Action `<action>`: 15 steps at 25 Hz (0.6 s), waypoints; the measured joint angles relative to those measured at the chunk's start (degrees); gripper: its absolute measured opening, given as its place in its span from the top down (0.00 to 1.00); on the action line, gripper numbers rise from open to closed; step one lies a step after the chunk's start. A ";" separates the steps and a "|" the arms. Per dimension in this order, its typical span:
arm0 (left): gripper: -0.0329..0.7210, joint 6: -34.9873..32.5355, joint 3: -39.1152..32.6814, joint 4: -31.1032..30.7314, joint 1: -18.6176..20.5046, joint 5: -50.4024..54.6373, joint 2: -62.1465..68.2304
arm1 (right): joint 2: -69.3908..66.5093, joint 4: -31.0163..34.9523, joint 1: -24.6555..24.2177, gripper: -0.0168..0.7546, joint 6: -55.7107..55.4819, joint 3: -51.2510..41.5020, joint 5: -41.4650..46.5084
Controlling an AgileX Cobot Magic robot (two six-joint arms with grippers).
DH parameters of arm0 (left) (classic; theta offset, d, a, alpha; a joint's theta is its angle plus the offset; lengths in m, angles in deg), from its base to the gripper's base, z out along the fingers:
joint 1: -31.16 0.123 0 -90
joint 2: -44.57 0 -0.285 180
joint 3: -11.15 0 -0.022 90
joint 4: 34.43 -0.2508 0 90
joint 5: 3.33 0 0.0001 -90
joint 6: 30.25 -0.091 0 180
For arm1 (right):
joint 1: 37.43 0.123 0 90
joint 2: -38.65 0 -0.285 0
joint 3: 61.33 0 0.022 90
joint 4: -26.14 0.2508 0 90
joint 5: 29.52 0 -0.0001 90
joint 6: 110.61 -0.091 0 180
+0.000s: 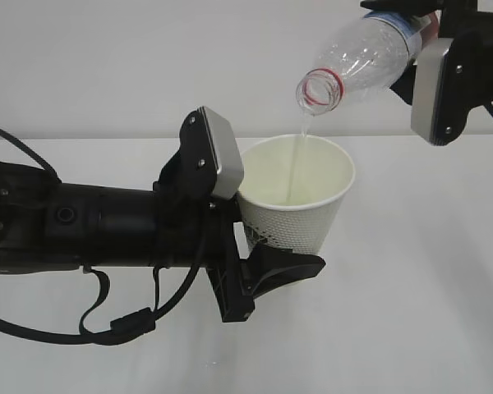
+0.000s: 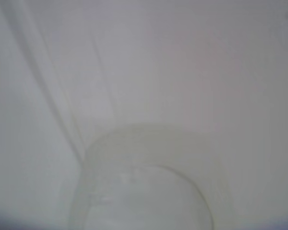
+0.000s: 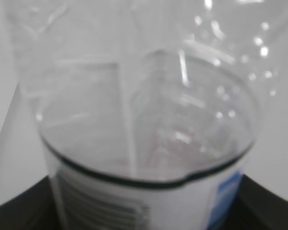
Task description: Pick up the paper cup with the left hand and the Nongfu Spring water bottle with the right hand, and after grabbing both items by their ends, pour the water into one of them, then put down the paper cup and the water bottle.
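Note:
In the exterior view my left gripper (image 1: 286, 234) is shut on the white dimpled paper cup (image 1: 300, 215), holding it upright by its lower wall above the table. One black finger (image 1: 289, 267) shows in front of the cup; the other is hidden behind it. The Nongfu Spring water bottle (image 1: 363, 59) is tilted mouth-down at the upper right, and my right gripper (image 1: 416, 51) is shut on its label end. A thin stream of water (image 1: 299, 152) falls from the red-ringed mouth into the cup. The cup (image 2: 149, 96) fills the blurred left wrist view. The bottle (image 3: 144, 96) fills the right wrist view.
A white table (image 1: 427, 312) lies beneath both arms, with a plain white wall behind. Loose black cables (image 1: 123, 324) hang under the left arm. The right arm's silver-grey block (image 1: 434, 90) hangs beside the bottle, right of the cup.

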 joint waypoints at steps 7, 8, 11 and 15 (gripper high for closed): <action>0.26 0.00 0.00 0.00 0.00 0.00 0.00 | 0.00 0.00 0.00 0.31 0.99 0.22 -0.05; 0.26 0.00 0.00 0.00 0.00 0.00 0.00 | 0.00 0.00 0.00 0.31 0.99 0.22 -0.05; 0.26 0.00 0.00 0.00 0.00 0.00 0.00 | 0.00 0.00 0.00 0.31 1.09 0.22 -0.05; 0.26 0.00 0.00 0.00 0.00 0.00 0.00 | 0.00 0.00 0.00 0.31 1.09 0.22 -0.05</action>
